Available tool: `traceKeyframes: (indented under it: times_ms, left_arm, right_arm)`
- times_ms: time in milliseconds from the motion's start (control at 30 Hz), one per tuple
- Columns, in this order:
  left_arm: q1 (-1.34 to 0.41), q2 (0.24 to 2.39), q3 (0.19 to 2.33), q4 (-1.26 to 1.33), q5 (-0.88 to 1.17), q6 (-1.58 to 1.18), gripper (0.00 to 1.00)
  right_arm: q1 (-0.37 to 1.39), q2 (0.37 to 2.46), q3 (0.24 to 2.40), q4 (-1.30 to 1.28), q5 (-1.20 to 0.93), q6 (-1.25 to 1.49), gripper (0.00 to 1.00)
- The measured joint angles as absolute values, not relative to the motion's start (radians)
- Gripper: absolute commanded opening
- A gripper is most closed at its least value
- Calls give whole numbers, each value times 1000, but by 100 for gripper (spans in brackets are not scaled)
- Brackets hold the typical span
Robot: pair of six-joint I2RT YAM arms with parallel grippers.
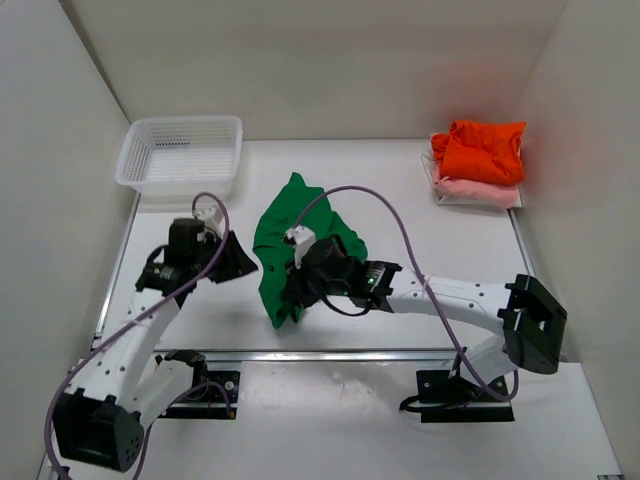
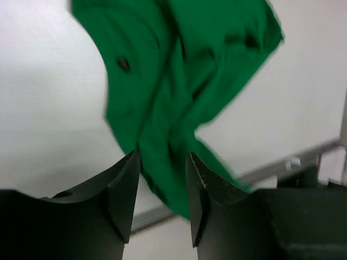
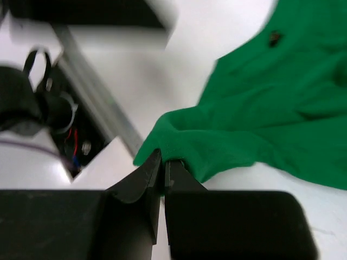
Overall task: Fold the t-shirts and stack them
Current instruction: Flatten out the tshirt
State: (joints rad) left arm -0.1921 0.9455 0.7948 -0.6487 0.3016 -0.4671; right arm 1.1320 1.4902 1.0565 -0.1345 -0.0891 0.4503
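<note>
**Layout of the table.** A basket [image 1: 178, 182] is set at the far left corner of the table [image 1: 400, 200]. At the far right corner, the upper shirt [image 1: 482, 150] is laid on the lower shirt [image 1: 480, 192]. The centre shirt [image 1: 285, 225] [image 2: 179, 81] [image 3: 282, 103] is bunched in the middle of the table, between basket and stack. The left gripper [image 1: 248, 262] [image 2: 162, 157] is held just beside its left edge, fingers parted. Its near edge is pinched in the right gripper [image 1: 295, 290] [image 3: 162, 158], nearer the arm bases.

Bare table [image 1: 390, 195] separates green t-shirt [image 1: 285, 225] from basket [image 1: 180, 152] and orange t-shirt [image 1: 482, 150].
</note>
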Motion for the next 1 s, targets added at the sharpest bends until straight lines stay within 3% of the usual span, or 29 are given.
traceKeyframes:
  times_ms: [67,133,233,367,500,767,833,900,967,1000]
  left_arm:
    - [-236,855,673,-620,345,-534,71]
    - [-273,760,576,-586,385,-622,66]
    - [-274,632,471,-471,458,-768,72]
    - [-263,504,368,-281,515,-977,63]
    - [-280,465,311,-162,519,-1096,68]
    - [-327,501,271,-59,511,-1179,62]
    - [-334,512,257,-33,508,-1187,57]
    - [-336,527,244,-13,505,-1195,46]
    - [-341,551,239,2,499,-1200,30]
    - [-345,561,239,10,494,-1201,13]
  right_arm:
    - [1097,1455,1010,-94,-49,484,0]
    - [1072,1444,999,-75,-21,510,0]
    - [1052,1446,1009,-51,2,529,0]
    - [1049,1453,1021,-29,20,533,0]
    - [1053,1456,1021,-17,30,537,0]
    - [1053,1456,1022,-6,33,543,0]
    - [1053,1456,1022,-3,33,543,0]
    - [1053,1457,1022,2,32,543,0]
    - [1052,1457,1022,3,27,544,0]
    - [1052,1457,1022,6,23,544,0]
